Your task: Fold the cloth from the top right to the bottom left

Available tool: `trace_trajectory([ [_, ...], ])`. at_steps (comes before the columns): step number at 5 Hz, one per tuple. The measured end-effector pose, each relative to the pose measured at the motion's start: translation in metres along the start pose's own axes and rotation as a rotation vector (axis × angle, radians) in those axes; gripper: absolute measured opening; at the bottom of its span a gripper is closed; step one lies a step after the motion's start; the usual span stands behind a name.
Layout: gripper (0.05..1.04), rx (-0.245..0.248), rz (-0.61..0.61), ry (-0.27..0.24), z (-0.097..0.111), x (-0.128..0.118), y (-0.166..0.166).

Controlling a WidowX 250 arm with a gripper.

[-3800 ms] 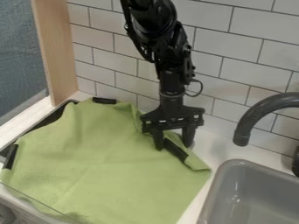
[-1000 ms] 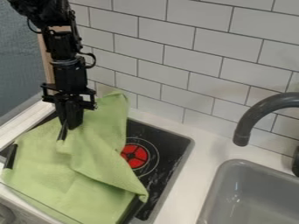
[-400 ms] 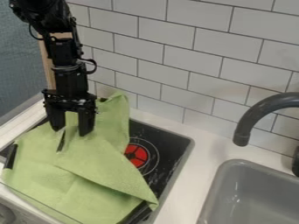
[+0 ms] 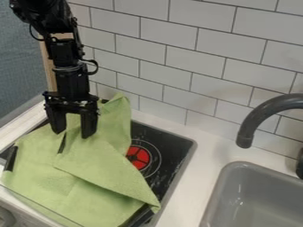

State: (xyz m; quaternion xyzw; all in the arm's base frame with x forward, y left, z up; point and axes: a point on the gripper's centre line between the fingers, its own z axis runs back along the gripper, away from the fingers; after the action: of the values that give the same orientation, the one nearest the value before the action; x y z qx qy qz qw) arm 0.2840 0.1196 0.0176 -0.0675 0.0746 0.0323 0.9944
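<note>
Pictured at far left, a dark strip (image 4: 10, 158) at the edge of a green cloth (image 4: 95, 170), draped in uneven layers over a black stove (image 4: 168, 144). Looks light, soft and limp, likely to crease under a push rather than slide flat; seems neither fragile nor slippery. Above the upper left part of the cloth, a black gripper (image 4: 72, 134), pointed down, with fingers spread apart and nothing clamped between them. Hard to tell from here: contact or a slight gap between fingertips and cloth. Also unclear, a dark sliver (image 4: 61, 143) just below, perhaps stove glimpsed through a fold. Farther right, a red burner (image 4: 137, 158) beside the folded layers, then, toward the lower right, a loose corner (image 4: 153, 205). Probably best to grip there or along a raised edge, pinching the top layer alone to avoid dragging the one beneath. Hidden under the folds, much of the stove; hard to follow at the bottom, the near hem. At right, a gray sink (image 4: 228, 195) and dark faucet (image 4: 251, 119), both cut off by the frame.
</note>
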Motion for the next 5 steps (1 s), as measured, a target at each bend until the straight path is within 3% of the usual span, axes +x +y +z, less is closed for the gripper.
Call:
trace_trajectory([
  [2, 0.998, 0.002, 0.030, -0.111, 0.052, -0.003, -0.018],
  [3, 0.998, 0.010, -0.004, -0.187, 0.067, 0.002, -0.023],
  [5, 0.998, 0.008, -0.010, -0.186, 0.067, 0.002, -0.024],
])
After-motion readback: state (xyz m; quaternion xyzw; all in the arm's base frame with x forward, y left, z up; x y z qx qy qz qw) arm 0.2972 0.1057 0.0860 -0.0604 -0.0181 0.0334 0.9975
